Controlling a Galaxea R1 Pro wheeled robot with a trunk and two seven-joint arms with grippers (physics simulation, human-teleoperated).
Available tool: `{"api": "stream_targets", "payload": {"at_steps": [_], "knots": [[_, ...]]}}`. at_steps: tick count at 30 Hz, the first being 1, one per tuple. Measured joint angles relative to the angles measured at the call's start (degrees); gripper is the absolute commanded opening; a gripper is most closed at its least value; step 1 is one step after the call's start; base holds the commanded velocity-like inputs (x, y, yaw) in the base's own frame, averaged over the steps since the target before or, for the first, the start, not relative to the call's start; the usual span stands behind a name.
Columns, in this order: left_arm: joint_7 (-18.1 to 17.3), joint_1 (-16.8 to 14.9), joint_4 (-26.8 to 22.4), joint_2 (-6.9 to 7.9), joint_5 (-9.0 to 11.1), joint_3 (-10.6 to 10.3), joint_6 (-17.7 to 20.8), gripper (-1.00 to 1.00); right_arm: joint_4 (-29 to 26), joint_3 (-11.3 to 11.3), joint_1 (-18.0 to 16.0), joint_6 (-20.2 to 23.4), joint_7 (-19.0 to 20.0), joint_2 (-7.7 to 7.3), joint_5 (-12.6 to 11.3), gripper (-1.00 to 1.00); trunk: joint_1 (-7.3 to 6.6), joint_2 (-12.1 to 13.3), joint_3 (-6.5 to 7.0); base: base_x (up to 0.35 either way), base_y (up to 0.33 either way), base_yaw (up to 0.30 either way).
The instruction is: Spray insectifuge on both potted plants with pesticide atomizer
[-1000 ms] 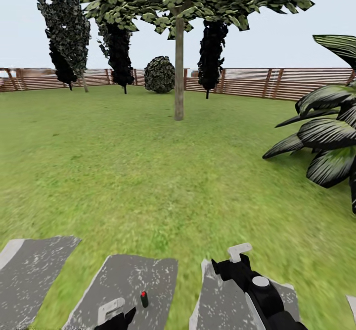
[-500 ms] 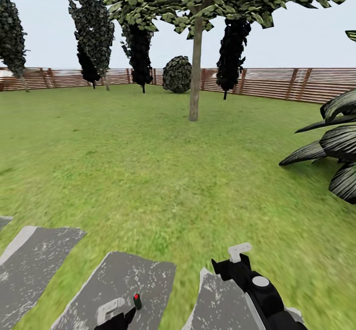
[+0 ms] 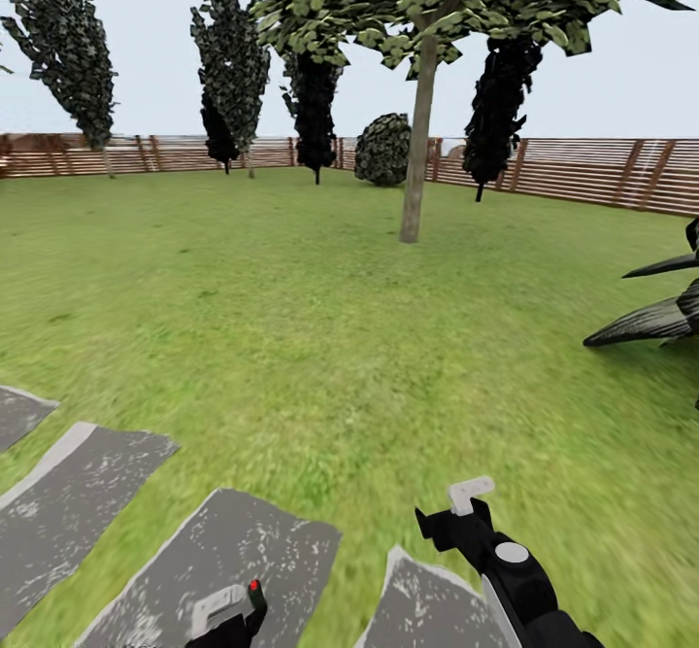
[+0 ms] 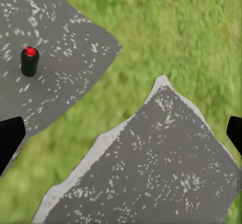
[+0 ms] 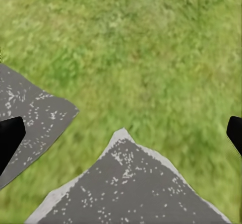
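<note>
The small dark green-black spray bottle with a red tip [image 3: 255,590] stands upright on a grey speckled stone paving slab [image 3: 233,551] at the near edge of the green lawn [image 3: 291,318]. In the left wrist view the same bottle [image 4: 29,61] shows from above, red cap up, on one grey slab [image 4: 55,58], with a strip of grass between that slab and a second one [image 4: 151,168].

The left tool [image 3: 228,614], black with a pale grey finger, hangs low over the slab just beside the bottle; from the head view I cannot tell whether it touches. In its own wrist view the two dark fingertips [image 4: 10,138] stand far apart at the edges, spread wide with nothing between them but paving and grass, and the bottle lies beyond them, apart from either tip.

The right tool [image 3: 466,507], black with a pale grey finger, is raised over the grass to the right of the bottle, above the corner of another grey slab [image 3: 427,609]. Its wrist view shows both dark fingertips [image 5: 10,138] wide apart too, gripping nothing, with grass and two slab corners underneath.

Beyond the bottle the lawn runs back to a brown horizontal-slat wooden fence [image 3: 582,170]. A slim-trunked leafy tree [image 3: 419,143] stands on the grass well behind the bottle, a round dark bush [image 3: 383,149] sits by the fence behind that tree, and tall dark narrow trees [image 3: 228,55] line the fence to its left. Dark striped pointed leaves [image 3: 650,318] of a large plant reach in far to the right of the bottle
</note>
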Motion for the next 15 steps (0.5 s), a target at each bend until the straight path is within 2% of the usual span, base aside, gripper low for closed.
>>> {"api": "stream_targets", "payload": {"at_steps": [6, 11, 15], "knots": [[0.0, 0.0, 0.0, 0.04, 0.0, 0.0, 0.0, 1.0, 0.0, 0.0, 0.0, 0.0, 0.0, 0.0, 0.0, 1.0, -0.01, 0.0, 0.0, 0.108, -0.331, 0.23], [0.0, 0.0, 0.0, 0.04, 0.0, 0.0, 0.0, 1.0, 0.0, 0.0, 0.0, 0.1, 0.0, 0.07, 0.0, 1.0, -0.01, 0.0, 0.0, 0.108, -0.331, 0.064], [0.0, 0.0, 0.2, 0.04, 0.1, 0.0, 0.0, 1.0, 0.0, 0.1, 0.0, 0.1, 0.0, 0.08, 0.0, 1.0, -0.01, 0.0, 0.0, 0.108, -0.331, 0.188]]}}
